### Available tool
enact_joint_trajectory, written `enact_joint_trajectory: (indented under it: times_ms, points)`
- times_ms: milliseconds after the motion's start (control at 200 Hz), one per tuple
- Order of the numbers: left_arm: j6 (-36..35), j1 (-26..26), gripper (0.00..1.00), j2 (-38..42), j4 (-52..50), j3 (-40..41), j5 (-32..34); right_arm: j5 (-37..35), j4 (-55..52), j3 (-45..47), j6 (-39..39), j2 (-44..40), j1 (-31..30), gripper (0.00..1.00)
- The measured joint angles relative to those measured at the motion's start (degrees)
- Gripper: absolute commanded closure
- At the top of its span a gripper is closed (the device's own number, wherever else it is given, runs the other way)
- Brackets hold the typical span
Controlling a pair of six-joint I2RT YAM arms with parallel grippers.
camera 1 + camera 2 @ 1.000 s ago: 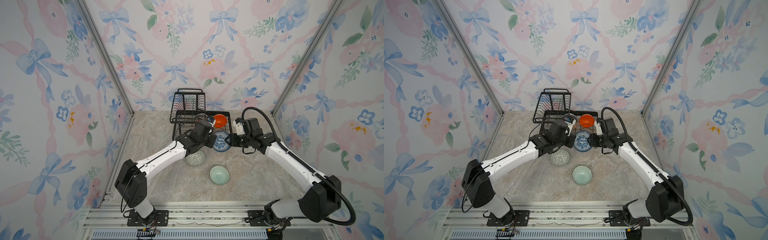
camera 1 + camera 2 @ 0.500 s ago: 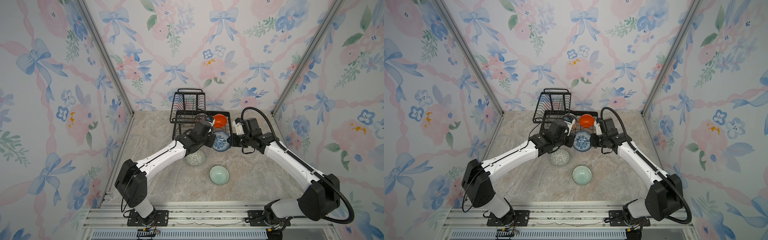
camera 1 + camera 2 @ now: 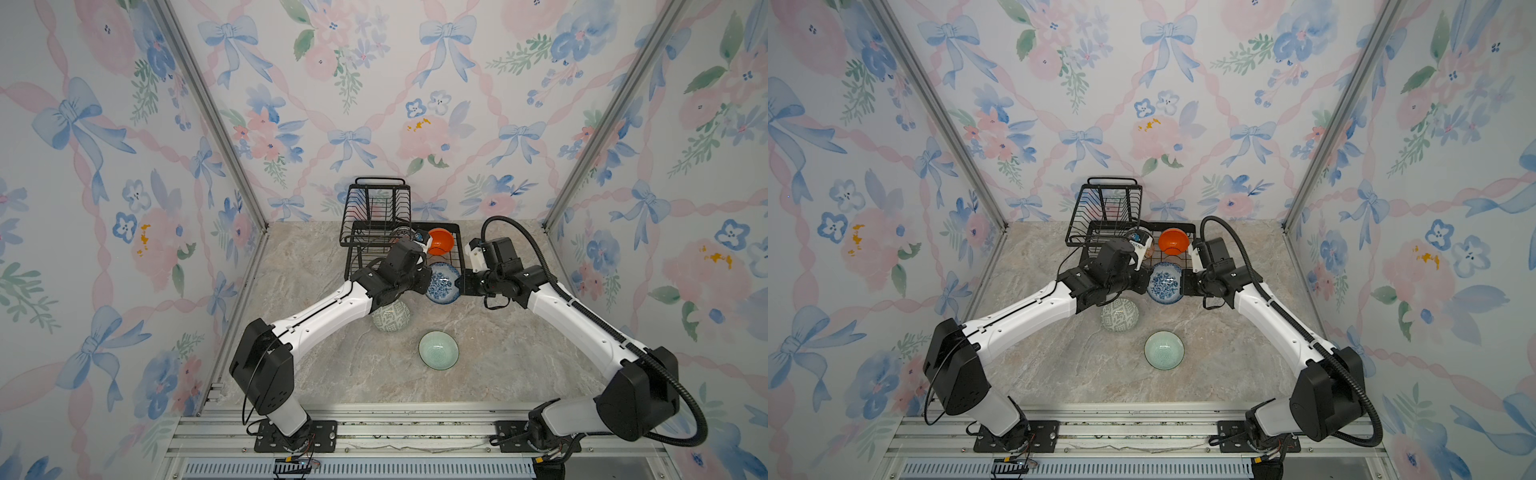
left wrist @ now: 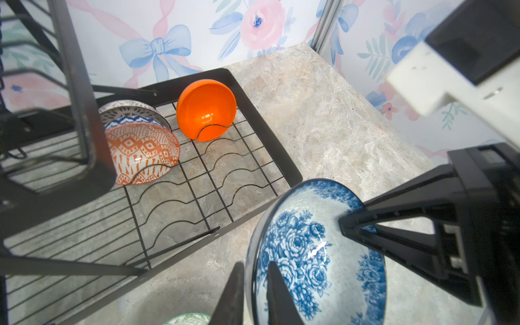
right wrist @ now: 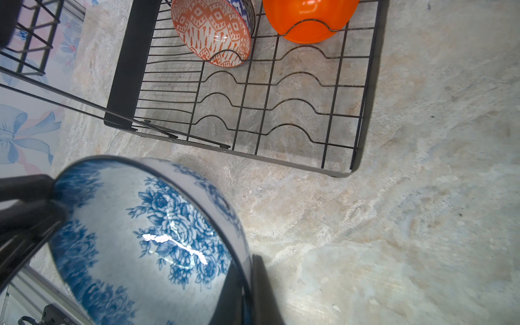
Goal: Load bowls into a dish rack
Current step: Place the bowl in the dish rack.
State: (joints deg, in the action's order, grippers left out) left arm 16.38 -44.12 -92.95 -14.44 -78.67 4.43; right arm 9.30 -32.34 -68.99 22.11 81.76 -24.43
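Since a second ago the right gripper (image 3: 460,286) has clamped onto the rim of the blue floral bowl (image 4: 309,253), while the left gripper (image 4: 254,264) has eased its jaws slightly apart around the opposite rim. Tilted on edge, the bowl hangs between both grippers, with the dish rack (image 4: 267,126) just beyond them

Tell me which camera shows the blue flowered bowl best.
The left wrist view: the blue flowered bowl is in it close up and sharp, rose pattern and rim clear. The right wrist view shows the bowl close too, but blurred at one side. Both top views show it small and far off.
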Motion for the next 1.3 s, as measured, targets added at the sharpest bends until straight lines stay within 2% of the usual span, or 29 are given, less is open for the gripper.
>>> enact_joint_trajectory:
  times_ms: [130, 310, 665, 1060, 1300]
  points:
    - [-0.76, 0.0, 0.48, 0.15, 0.22, 0.0, -0.24, -0.28, -0.35, 0.22, -0.28, 0.0, -0.02, 1.0]
    - [-1.22, 0.0, 0.03, 2.08, 0.22, 0.02, 0.26, -0.66, -0.42, 0.39, -0.7, 0.0, -0.02, 1.0]
    - [-1.81, 1.55, 0.02, 9.6, 1.11, 4.92, 4.87, -3.69, -0.96, 0.39, -3.78, 0.0, 0.0, 1.0]
    - [1.9, 10.36, 0.02, 22.6, -0.42, 18.38, 9.16, -10.21, -1.42, 0.37, -9.01, 0.0, 1.16, 1.0]
    - [4.0, 14.67, 0.02, 25.51, -1.16, 24.13, 8.98, -14.36, 0.04, -0.72, -12.2, 0.42, 2.62, 1.0]
